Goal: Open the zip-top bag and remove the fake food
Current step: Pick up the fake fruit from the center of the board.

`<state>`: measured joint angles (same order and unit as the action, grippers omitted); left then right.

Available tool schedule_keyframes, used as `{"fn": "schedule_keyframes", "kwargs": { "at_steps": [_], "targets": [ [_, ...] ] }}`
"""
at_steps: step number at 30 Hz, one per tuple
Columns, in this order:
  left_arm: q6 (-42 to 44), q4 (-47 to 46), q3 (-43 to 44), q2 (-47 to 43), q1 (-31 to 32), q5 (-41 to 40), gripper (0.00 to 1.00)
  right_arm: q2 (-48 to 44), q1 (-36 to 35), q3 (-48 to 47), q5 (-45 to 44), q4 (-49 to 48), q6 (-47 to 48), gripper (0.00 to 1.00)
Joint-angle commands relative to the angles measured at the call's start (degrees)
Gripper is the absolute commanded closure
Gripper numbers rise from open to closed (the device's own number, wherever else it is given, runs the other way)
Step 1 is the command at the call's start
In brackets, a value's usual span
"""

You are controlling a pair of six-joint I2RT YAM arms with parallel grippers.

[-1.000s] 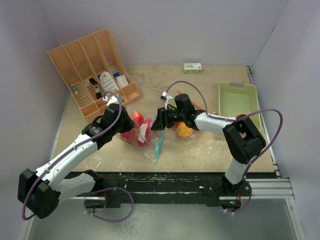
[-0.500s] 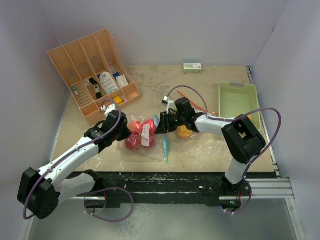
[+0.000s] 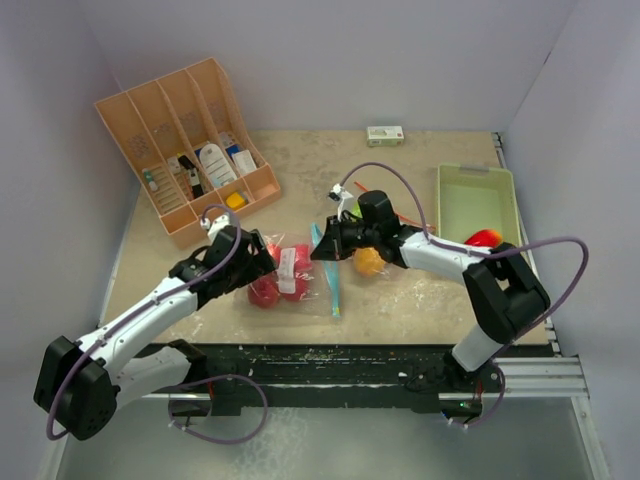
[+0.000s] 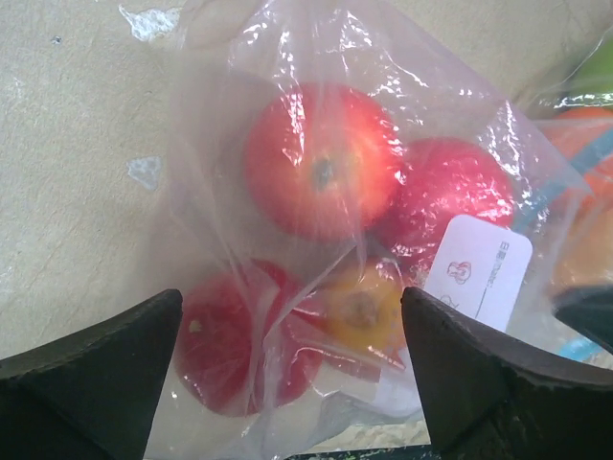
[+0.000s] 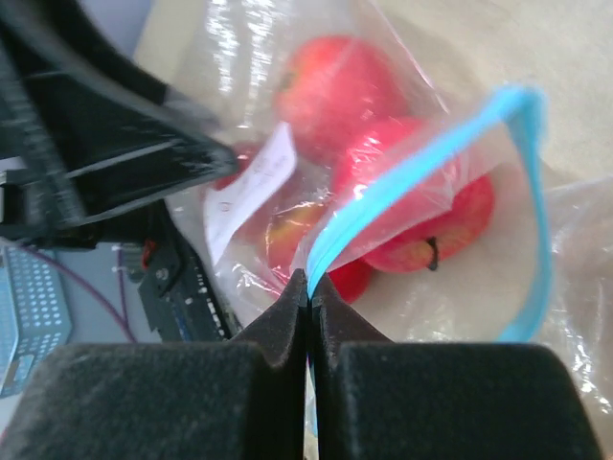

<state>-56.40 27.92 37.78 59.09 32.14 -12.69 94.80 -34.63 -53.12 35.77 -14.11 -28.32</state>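
On a mottled tabletop (image 3: 430, 300), the right gripper (image 5: 308, 287) pinches the blue zip rim (image 5: 412, 175) of a limp, slippery bag (image 4: 220, 115). The left gripper (image 4: 287, 335) straddles it, fingers wide. Light, glossy fruit (image 4: 321, 168) sits inside; the rim looks the surest hold.

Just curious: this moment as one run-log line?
right end effector: shut on zip-top bag | left end effector: open | fake food: some bagged

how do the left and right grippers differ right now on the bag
The left gripper has jaws spread wide around the fruit-filled end of the zip-top bag, unclamped; the right gripper has jaws shut on its blue zip strip. The left gripper sits at the end away from the zip, the right gripper at the mouth. Both are down at the same bag.
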Motion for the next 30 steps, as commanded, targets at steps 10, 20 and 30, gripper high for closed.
{"fn": "schedule_keyframes", "kwargs": {
  "at_steps": [10,20,30],
  "targets": [
    [2.68,-11.69,0.06,4.93,-11.02,7.37,0.01,-4.22,2.12,5.75,8.42,-12.16,-3.47,1.0],
    [6.73,-21.81,5.81,16.3,-11.79,15.85,0.71,-3.63,2.17,4.69,7.12,-8.2,-1.37,1.0],
    [8.4,-17.03,9.94,7.44,-11.76,17.07,1.0,-4.64,3.6,3.19,1.58,-1.84,0.69,1.0]
  ]
}}
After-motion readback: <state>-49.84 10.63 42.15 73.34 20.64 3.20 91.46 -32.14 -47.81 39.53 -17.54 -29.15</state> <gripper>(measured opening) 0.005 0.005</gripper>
